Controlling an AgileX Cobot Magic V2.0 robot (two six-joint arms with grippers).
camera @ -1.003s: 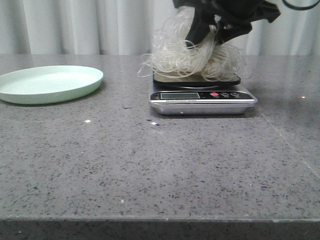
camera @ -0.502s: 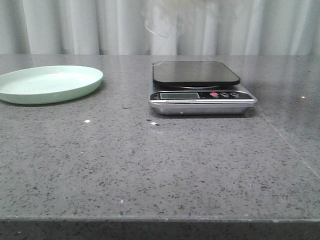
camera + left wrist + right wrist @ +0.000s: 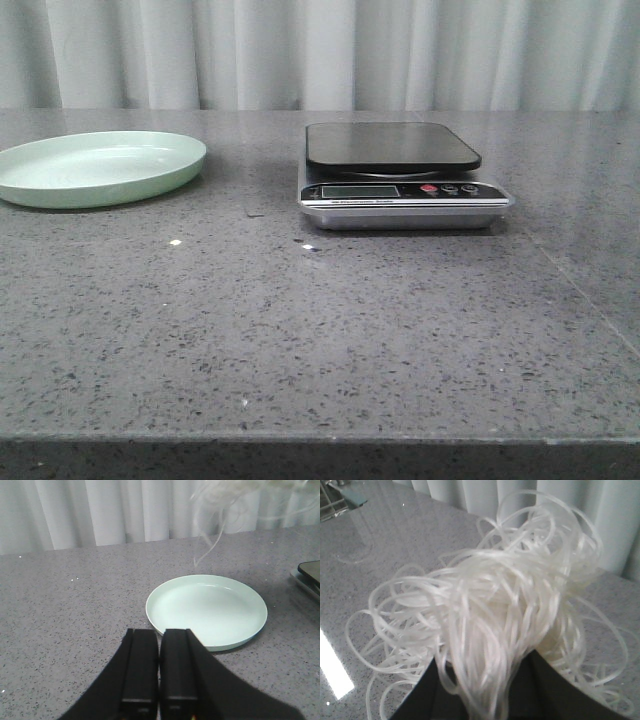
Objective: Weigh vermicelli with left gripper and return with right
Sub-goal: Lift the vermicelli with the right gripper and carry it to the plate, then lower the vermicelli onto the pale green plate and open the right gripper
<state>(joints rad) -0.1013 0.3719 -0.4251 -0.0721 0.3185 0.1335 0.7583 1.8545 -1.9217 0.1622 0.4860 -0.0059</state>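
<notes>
1. While the front view shows neither arm, the right wrist view has the vermicelli (image 3: 490, 625) bunched in the right pincer (image 3: 485, 695), whose dark fingers (image 3: 555, 690) are clamped on the strands and lift the tangle clear of the bench (image 3: 380, 540).
2. Loops stick out on all sides of the tangle; its lower strands hide the fingertips.
3. The left pincer (image 3: 159, 680) has its fingers (image 3: 141, 670) pressed together with nothing between them, held back away from the plate (image 3: 206, 611).
4. The plate is pale green and bare inside, lying flat on the bench at the robot's left.
5. Whitish strands (image 3: 225, 510) dangle in the air beyond the plate in the left wrist view, probably the same tangle, though most of it is cut off.
6. The scale (image 3: 400, 178) stands on the bench (image 3: 320, 330) right of centre, well apart from the plate (image 3: 100, 168); its black platform carries nothing.
7. Its display is too small to read.
8. A curtain (image 3: 320, 50) hangs behind the bench.
</notes>
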